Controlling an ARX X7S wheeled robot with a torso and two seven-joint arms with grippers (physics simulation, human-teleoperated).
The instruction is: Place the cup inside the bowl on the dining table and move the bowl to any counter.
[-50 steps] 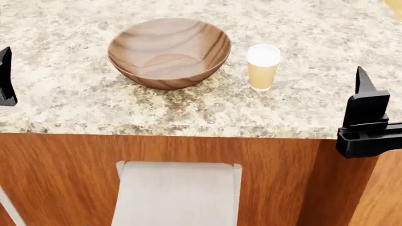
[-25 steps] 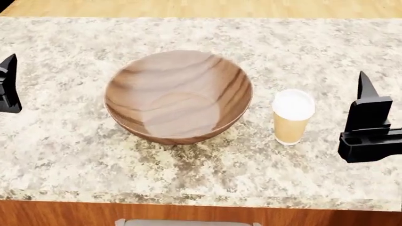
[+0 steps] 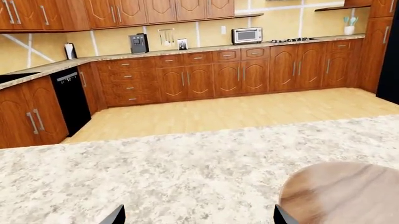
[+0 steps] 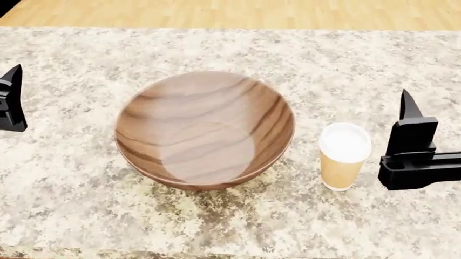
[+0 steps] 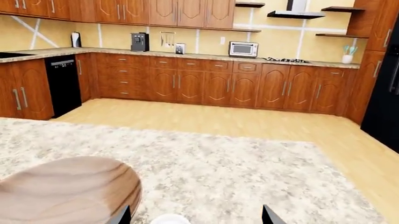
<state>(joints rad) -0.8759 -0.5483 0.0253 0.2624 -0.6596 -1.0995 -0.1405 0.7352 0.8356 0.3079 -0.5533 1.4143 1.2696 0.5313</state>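
The wooden bowl (image 4: pixel 204 129) stands empty in the middle of the dining table (image 4: pixel 72 178). The tan cup (image 4: pixel 344 156) with its white lid stands upright just right of the bowl, apart from it. My left gripper (image 4: pixel 10 100) hovers at the table's left, well away from the bowl. My right gripper (image 4: pixel 409 140) is close beside the cup's right. In the left wrist view the left gripper (image 3: pixel 198 219) is open and empty, with the bowl (image 3: pixel 343 191) beside one finger. In the right wrist view the right gripper (image 5: pixel 194 218) is open, with the cup lid (image 5: pixel 169 219) between the fingers and the bowl (image 5: pixel 62 191) beside them.
Beyond the table lies a wooden floor (image 5: pixel 249 126). Counters (image 3: pixel 187 48) with wood cabinets, a microwave (image 3: pixel 246 35) and a coffee maker (image 3: pixel 138 43) run along the yellow tiled far wall. A dark fridge (image 5: pixel 383 79) stands at one end.
The head view has shifted up and forward: bowl and cup now sit lower and larger, and the table's front edge and the chair have left view. Both grippers keep their places at the sides.
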